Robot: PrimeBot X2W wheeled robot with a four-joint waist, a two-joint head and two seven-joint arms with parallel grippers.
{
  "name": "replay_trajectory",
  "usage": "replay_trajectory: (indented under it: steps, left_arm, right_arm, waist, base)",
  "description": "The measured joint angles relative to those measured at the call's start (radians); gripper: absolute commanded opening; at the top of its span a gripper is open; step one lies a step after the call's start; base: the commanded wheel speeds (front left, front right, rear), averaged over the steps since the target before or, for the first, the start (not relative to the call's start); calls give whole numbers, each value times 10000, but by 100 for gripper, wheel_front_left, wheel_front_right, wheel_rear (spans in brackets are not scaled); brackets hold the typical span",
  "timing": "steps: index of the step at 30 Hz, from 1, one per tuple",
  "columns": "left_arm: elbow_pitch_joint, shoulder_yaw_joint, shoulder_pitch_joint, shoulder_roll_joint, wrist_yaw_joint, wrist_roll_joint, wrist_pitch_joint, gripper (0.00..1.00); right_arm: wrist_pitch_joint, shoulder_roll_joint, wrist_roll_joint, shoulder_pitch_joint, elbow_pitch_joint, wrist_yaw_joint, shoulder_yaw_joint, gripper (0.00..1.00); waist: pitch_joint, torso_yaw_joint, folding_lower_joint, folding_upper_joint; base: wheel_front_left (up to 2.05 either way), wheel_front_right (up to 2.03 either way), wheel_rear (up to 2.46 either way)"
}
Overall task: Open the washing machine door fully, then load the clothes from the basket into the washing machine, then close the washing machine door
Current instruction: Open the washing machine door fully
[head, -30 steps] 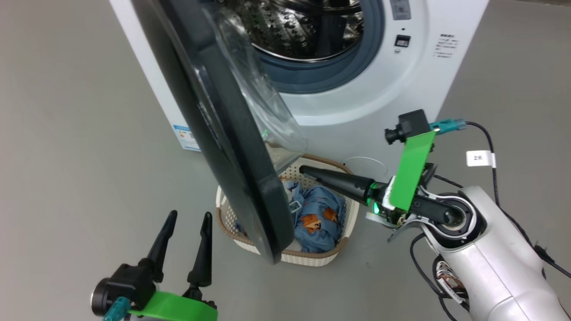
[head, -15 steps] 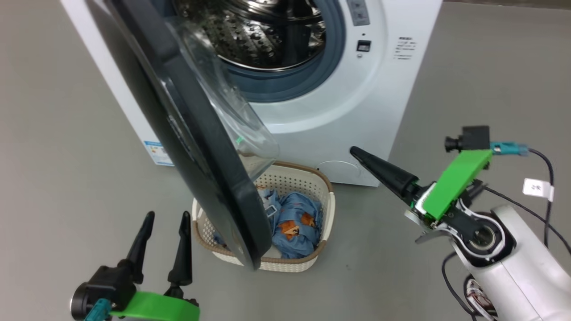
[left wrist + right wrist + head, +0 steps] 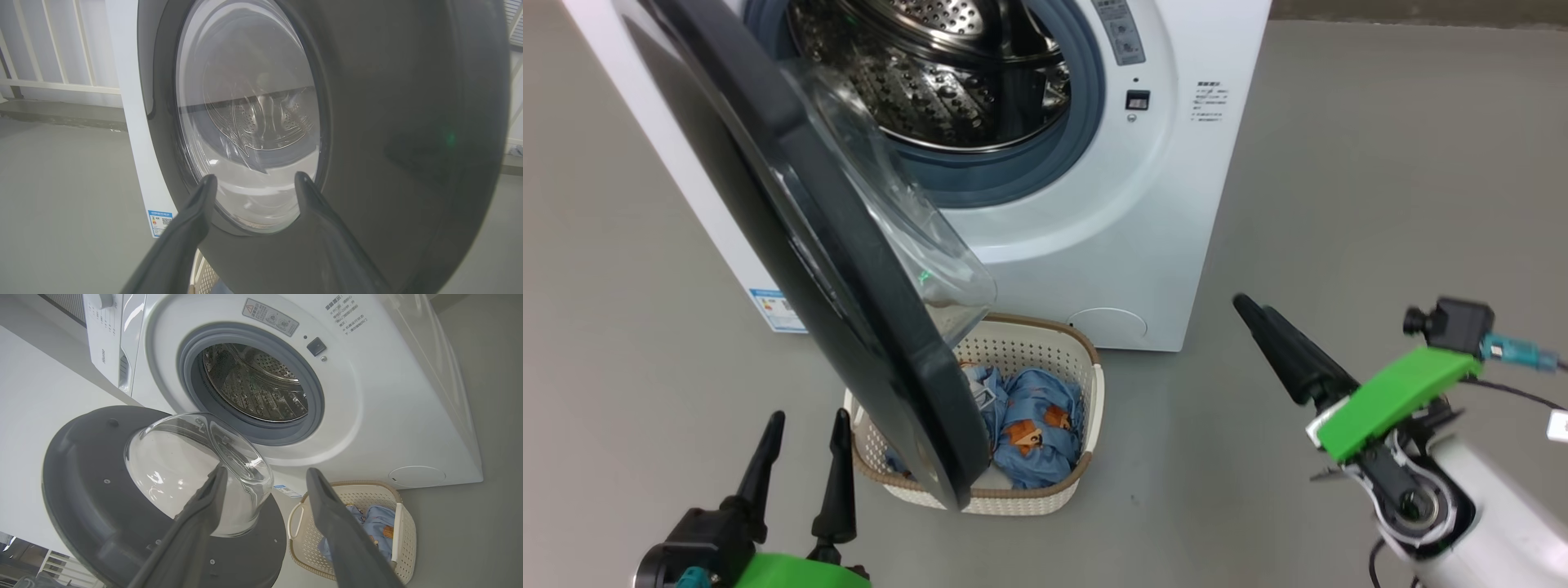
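Right gripper (image 3: 1250, 310) is spread and empty, so I should push the inner rim of the washing machine door (image 3: 841, 286), which hangs half open over the basket (image 3: 1029, 498), toward my left until it opens fully.

Bright, even light, soft shadows. Reflections streak the washing machine door (image 3: 817, 245) glass; wrist views bow at the edges.

Washing machine (image 3: 1111, 245): smooth, glossy white casing; drum (image 3: 915, 90) of shiny perforated steel; matt grey rubber gasket (image 3: 1082, 106). Door (image 3: 874, 343): glossy dark plastic around a clear glass bowl (image 3: 175, 469). Basket (image 3: 1021, 502): perforated cream plastic, brown woven-look edge. Clothes (image 3: 1037, 416): soft, crumpled blue printed cloth. Floor (image 3: 1380, 204): smooth matt grey.
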Motion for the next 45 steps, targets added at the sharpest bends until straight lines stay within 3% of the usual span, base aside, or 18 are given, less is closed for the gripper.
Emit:
replay_trajectory:
  steps: [6,12,20,32,45]
  left_arm:
    - [-2,102,150,8,0,2,0,100]
    - [0,209,355,19,0,61,0,100]
    - [-4,334,413,61,0,69,0,100]
    - [0,364,537,67,0,69,0,100]
    - [23,337,557,67,0,73,0,100]
  right_arm:
    - [-1960,-612,-286,75,451,0,1135,100]
    - [-2537,-926,-815,189,932,0,1534,100]
    - [-2548,-462,-3315,1095,920,2,-667,100]
    - [-2548,244,-7490,2217,378,2,-2370,100]
    - [-2548,744,-9100,2990,224,2,-3193,100]
  waist:
    - [-139,-138,0,0]
    - [-266,-266,0,0]
    - [-364,-413,-1,0]
    - [-400,-439,0,0]
    - [-364,-326,0,0]
  base:
    - [0,0,0]
    - [0,0,0]
    - [0,0,0]
    - [0,0,0]
    - [0,0,0]
